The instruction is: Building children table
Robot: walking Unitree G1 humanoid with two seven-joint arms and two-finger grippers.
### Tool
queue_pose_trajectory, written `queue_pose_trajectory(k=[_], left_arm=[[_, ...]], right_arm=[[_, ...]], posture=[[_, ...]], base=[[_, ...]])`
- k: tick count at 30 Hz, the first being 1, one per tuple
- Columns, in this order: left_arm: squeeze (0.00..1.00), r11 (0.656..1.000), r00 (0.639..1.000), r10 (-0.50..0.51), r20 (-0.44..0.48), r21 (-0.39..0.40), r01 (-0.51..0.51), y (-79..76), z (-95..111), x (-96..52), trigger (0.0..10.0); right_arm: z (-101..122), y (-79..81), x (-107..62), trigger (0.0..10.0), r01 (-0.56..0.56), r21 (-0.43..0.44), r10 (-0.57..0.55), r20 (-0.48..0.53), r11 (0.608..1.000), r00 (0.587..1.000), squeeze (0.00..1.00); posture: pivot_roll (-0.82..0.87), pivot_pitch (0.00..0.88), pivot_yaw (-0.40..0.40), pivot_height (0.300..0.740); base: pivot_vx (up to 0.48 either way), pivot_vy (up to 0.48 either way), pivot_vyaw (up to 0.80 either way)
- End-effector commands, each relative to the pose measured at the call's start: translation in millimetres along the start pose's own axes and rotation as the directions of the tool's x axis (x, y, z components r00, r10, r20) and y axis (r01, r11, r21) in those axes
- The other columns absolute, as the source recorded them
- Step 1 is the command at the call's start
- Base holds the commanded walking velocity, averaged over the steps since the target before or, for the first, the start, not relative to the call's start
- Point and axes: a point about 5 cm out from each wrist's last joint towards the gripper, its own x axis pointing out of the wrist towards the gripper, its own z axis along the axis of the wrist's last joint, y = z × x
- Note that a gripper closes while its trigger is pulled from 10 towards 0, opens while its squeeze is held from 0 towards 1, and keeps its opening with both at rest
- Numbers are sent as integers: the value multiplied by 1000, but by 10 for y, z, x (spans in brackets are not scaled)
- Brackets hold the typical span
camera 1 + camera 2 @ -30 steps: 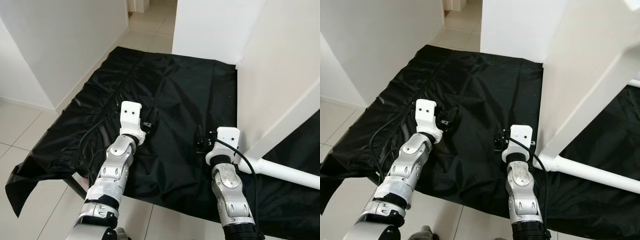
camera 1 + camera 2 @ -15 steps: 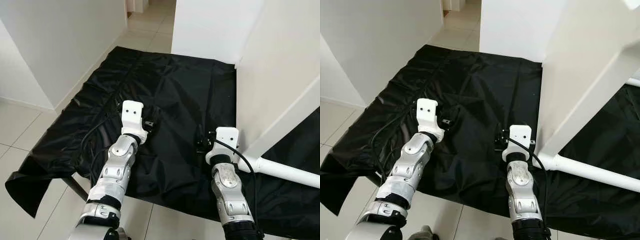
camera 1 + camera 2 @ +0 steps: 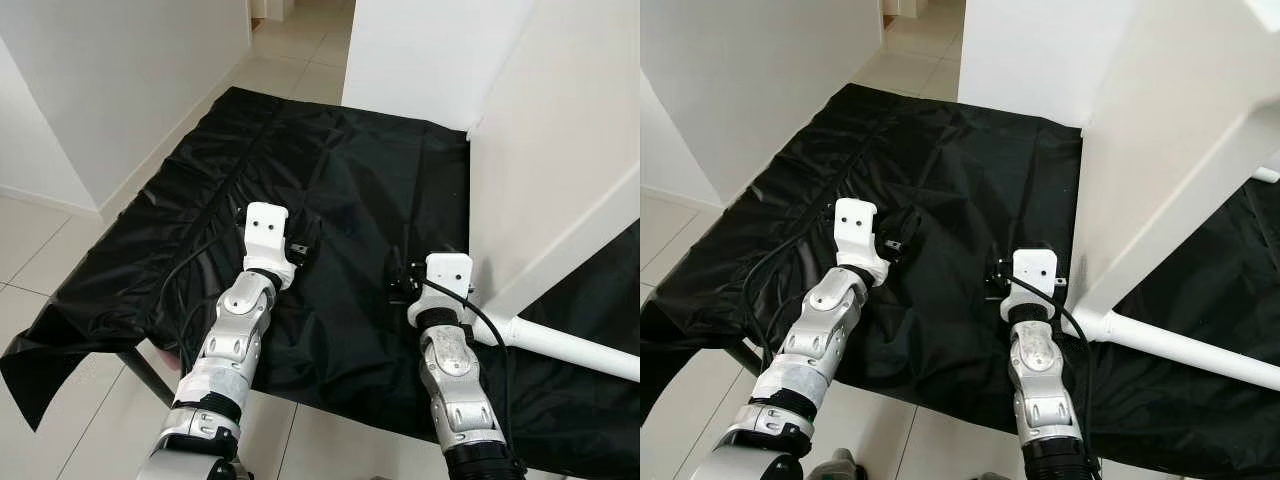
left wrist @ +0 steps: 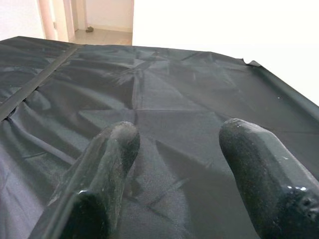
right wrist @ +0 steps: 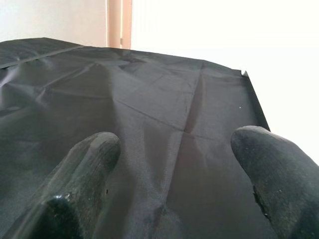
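A white children's table top (image 3: 560,170) stands on its edge at the right, on a black cloth (image 3: 350,180) that covers a low surface. A white round leg (image 3: 570,345) sticks out from its lower corner to the right. My right gripper (image 5: 174,142) is open just left of that corner, low over the cloth, with nothing between its fingers (image 5: 89,154). My left gripper (image 4: 174,134) hovers open over the cloth's left half, also holding nothing. Their black fingers blend with the cloth in the eye views, where the white wrist blocks (image 3: 266,232) stand out.
White walls (image 3: 120,70) close in on the left and behind the cloth, with a tiled corridor (image 3: 300,40) between them. Pale floor tiles (image 3: 40,250) lie to the left. The cloth's front edge hangs over a dark frame leg (image 3: 150,375).
The camera has shifted slightly. Both arms have stayed almost still over the cloth; both grippers stay open and hold nothing.
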Motion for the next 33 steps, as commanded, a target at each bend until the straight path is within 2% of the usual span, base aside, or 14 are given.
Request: queue_pose_trajectory(k=[1,14,33], left_arm=[[0,1000,1000,15,3,22,-15,1,-9,-14,10000],[0,999,1000,12,23,31,-13,11,-2,-10,10000],[0,998,999,-37,32,43,36,-79,-18,-31,10000]], right_arm=[[-65,-30,-27,10000,9,-13,-9,-18,1000,1000,0],[-91,-66,-52,10000,10,-57,-11,-17,998,1000,0],[-84,-73,-110,10000,26,-81,-26,0,996,1000,0]], posture=[[92,0,-58,740],[86,0,-67,740],[67,0,-44,740]], base=[[0,0,0],[0,0,0],[0,0,0]])
